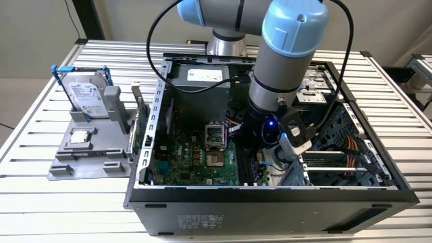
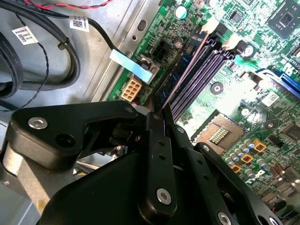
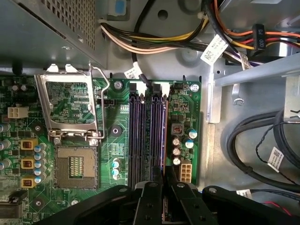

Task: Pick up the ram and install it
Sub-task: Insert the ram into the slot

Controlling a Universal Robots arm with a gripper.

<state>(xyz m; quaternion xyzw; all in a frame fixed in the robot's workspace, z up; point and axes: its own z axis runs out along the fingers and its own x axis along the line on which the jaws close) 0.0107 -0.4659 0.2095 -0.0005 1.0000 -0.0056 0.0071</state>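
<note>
Inside the computer case (image 1: 270, 195), the fingers (image 3: 169, 180) pinch the ram (image 2: 183, 75) edge-on over the memory slots (image 3: 147, 136).

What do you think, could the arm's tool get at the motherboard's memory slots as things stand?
Probably yes. In the first wrist view the tool, shut on the ram, hangs right over the memory slots with nothing between them; the black cables lie off to one side.

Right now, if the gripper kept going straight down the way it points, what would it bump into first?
Probably the memory slots on the motherboard. The gripper, shut on the ram, points right at them; the ram's edge would likely meet a slot first, though depth is unclear.
</note>
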